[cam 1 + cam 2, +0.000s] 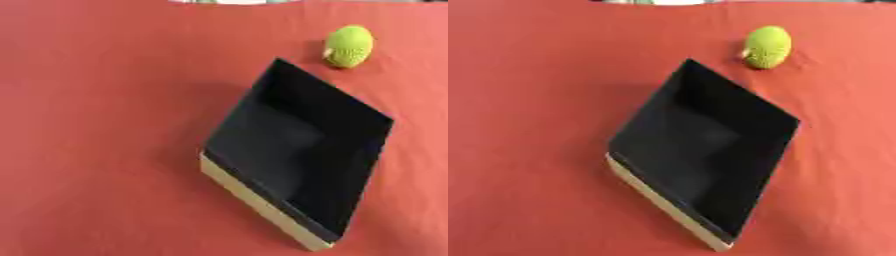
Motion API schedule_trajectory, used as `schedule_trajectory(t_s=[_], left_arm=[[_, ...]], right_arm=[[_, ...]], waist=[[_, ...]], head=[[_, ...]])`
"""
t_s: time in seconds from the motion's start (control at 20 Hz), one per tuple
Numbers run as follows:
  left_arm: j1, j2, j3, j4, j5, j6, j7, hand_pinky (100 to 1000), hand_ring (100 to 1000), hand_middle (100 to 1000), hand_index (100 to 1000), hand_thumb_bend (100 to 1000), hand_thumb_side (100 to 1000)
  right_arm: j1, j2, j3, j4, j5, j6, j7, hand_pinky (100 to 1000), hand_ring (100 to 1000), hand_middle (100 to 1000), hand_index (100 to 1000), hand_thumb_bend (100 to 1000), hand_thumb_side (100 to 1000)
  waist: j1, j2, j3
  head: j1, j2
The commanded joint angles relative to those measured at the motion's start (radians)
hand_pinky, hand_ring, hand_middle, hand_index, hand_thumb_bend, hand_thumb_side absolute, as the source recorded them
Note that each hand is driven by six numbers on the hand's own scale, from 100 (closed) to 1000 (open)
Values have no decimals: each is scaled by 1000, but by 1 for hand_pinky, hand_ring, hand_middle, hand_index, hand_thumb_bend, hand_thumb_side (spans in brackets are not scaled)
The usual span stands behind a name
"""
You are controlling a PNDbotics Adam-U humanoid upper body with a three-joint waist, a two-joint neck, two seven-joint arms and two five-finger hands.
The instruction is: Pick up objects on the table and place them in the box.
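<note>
A black open box with a pale outer wall sits askew in the middle of the red tablecloth, one corner pointing away from me. Nothing shows inside it. Beyond its far corner, to the right, lies a yellow-green rounded object with a small pale patch on its left side, a short gap apart from the box. Neither of my hands shows in either eye view.
The red cloth covers the whole table around the box. A sliver of something white shows at the far edge, top centre.
</note>
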Motion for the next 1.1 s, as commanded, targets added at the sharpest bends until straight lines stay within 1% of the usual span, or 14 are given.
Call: schedule_trajectory(t_s=[0.05,0.4,0.6,0.7,0.75,0.95,1.1], left_arm=[[-7,14,13,-17,4,-1,-6,663,621,675,800,100,496],[-4,17,13,-17,3,-2,-9,663,621,675,799,100,495],[-3,17,13,-17,4,-1,-11,663,620,675,798,100,498],[-3,19,12,-17,4,-1,-11,663,620,675,798,100,498],[-3,20,12,-17,4,-1,-12,663,620,674,797,100,497],[-2,21,11,-17,4,-1,-12,664,620,675,797,100,499],[-2,25,10,-17,4,-1,-14,664,620,675,797,100,497]], right_arm=[[-10,-29,-7,-15,-4,3,0,764,802,593,758,100,601],[-23,-60,1,-15,3,21,21,766,801,598,763,100,593],[-52,-109,9,-1,0,64,52,769,807,605,766,100,572],[-79,-133,17,24,5,89,71,770,812,608,769,100,564],[-90,-141,19,35,11,97,78,776,838,616,774,100,550],[-157,-172,29,128,32,153,97,783,868,640,776,100,574],[-209,-183,63,200,54,193,131,803,904,700,799,100,578]], waist=[[2,-22,-1],[3,-24,0],[1,-25,-1],[0,-26,0],[0,-27,0],[-5,-27,9],[-7,-28,14]], head=[[2,-2],[-3,-2],[-4,-4],[-4,-3],[-4,-2],[-10,-3],[-12,-2]])
